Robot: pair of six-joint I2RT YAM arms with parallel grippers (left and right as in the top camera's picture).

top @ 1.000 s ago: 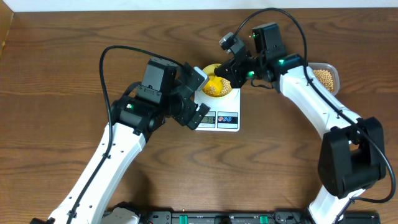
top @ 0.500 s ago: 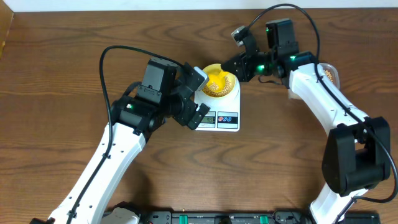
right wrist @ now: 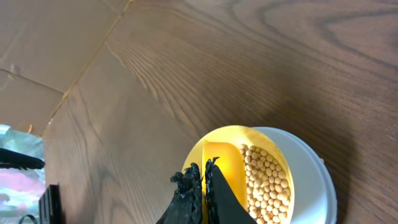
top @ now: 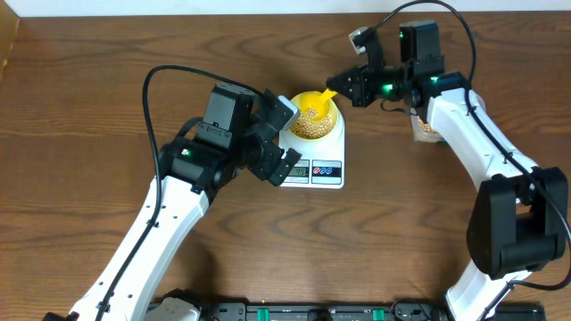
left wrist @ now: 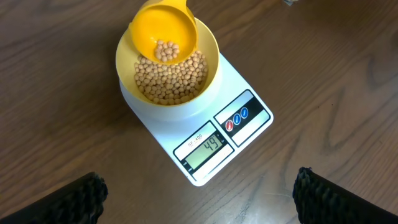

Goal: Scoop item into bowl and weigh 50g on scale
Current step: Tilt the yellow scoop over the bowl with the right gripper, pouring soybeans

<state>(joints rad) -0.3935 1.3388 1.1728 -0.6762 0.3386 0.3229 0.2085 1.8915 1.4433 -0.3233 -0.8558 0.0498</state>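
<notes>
Right gripper (right wrist: 204, 173): clamped tight on the handle of the yellow scoop (left wrist: 163, 31).
Yellow scoop: tilted over the far rim of the bowl (left wrist: 127, 93), with a few soybeans in its cup.
Soybeans (left wrist: 174, 78): heaped in the bowl, just ahead of the right fingertips.
Bowl: seated on the scale (left wrist: 252, 84), whose display reads 49.
Left gripper (left wrist: 198, 196): jaws spread wide and empty, with the scale ahead between them.

You are at a robotics lab bench: a white left arm (top: 169, 214) and right arm (top: 473, 134), trailing black cables (top: 150, 80), rise from a black rail (top: 303, 312) at the wood-grain desk's (top: 89, 107) edge, with cardboard sheeting (right wrist: 37, 37) beyond.
</notes>
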